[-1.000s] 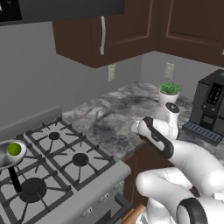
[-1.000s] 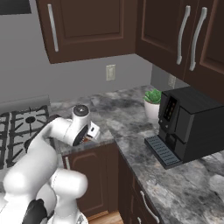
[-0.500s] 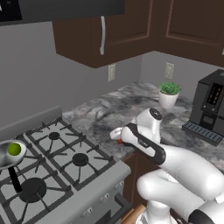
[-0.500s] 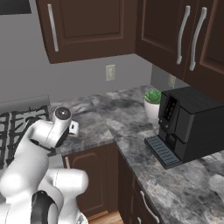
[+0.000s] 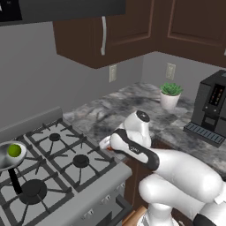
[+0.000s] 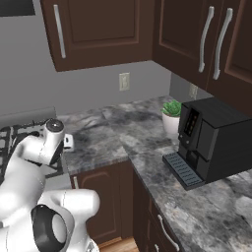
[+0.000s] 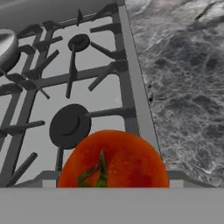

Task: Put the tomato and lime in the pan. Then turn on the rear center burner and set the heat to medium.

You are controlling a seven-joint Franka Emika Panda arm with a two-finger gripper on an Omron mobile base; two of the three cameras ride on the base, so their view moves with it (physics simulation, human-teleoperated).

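The red-orange tomato (image 7: 113, 159) looms large at the bottom of the hand view, hanging over the stove's right front corner. My gripper (image 5: 105, 145) is shut on it, and a sliver of red (image 5: 108, 149) peeks out under the hand. The silver pan (image 5: 5, 155) stands on the grates at the far left, its black handle (image 5: 15, 182) pointing forward. Inside the pan lies the yellow-green lime (image 5: 14, 150). The pan's rim (image 7: 6, 48) also appears at the upper left of the hand view. The pan covers the rear center burner.
Black grates and burner discs (image 7: 70, 126) lie between the hand and the pan. A large black front-middle disc (image 5: 33, 189) sits by the handle. On the grey marble counter (image 5: 110, 110) stand a potted plant (image 5: 170, 95) and a black coffee machine (image 6: 216, 138).
The arm has swung left from above the counter to the stove's right edge, carrying the tomato with it. The pan and lime have stayed put.
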